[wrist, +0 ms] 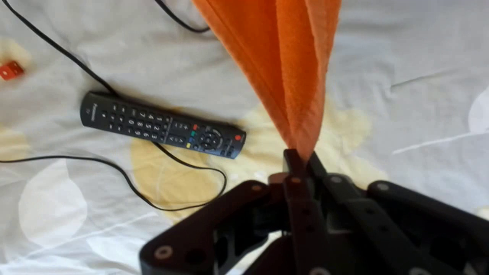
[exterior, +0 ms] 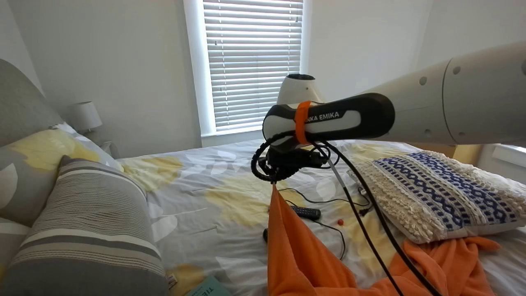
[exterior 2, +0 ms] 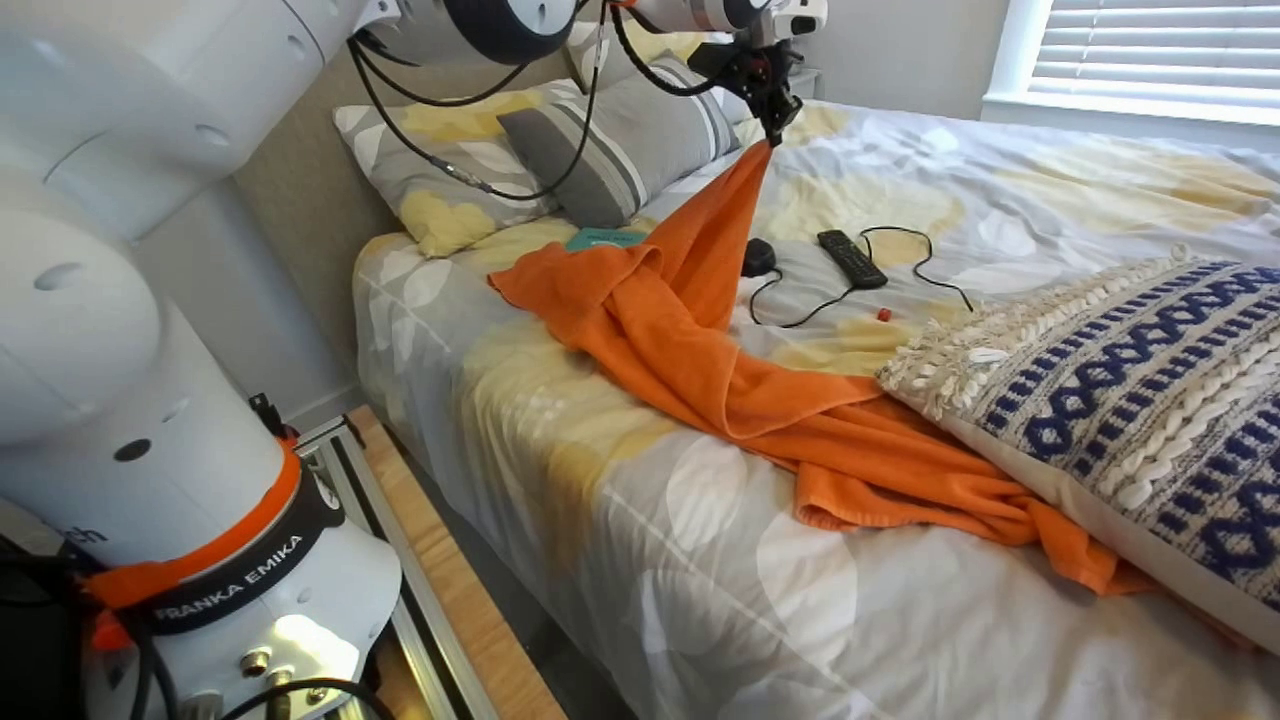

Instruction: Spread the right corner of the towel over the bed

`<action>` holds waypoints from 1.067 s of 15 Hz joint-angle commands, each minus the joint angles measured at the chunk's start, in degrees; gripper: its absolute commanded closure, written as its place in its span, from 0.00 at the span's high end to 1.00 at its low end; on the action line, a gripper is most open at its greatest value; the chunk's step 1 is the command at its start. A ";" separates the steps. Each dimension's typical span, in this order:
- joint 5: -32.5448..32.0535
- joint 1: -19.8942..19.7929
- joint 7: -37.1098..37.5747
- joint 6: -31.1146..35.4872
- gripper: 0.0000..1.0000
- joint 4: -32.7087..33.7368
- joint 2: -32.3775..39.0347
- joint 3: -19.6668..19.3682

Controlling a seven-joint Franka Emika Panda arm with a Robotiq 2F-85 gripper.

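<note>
Could not see the pinched tip of the rumpled, bright-orange soft towel, hidden between the clenched jaws of the black jointed gripper. Had the gripped corner peaked above the large bed, covered in white with yellow and grey shapes, and the rest lying in folds along its edge. Lost sight of more towel beneath the knitted cream-and-navy patterned cushion and past the bottom of an exterior view. Could not identify a dark rounded object, partly behind the raised towel. Saw a flat teal lettered thing cut off in an exterior view. Found a long black remote control atop a thin black cord, near a small red die. Noted black cables crossing in front of the towel.
</note>
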 commanded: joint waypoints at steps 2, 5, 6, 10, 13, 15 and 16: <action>0.00 0.00 -0.48 0.37 0.05 1.73 0.86 0.02; 0.00 0.00 -0.55 0.56 0.05 2.33 1.53 0.02; -1.08 0.23 -0.93 3.04 0.01 3.31 2.57 -0.89; -4.76 0.10 -7.71 8.44 0.01 12.40 8.20 -2.47; -6.54 -0.16 -12.67 11.01 0.01 17.63 11.38 -3.09; -7.10 0.06 -14.18 14.62 0.01 20.94 13.50 -3.39; -6.97 0.13 -15.18 17.62 0.01 20.76 13.71 -3.52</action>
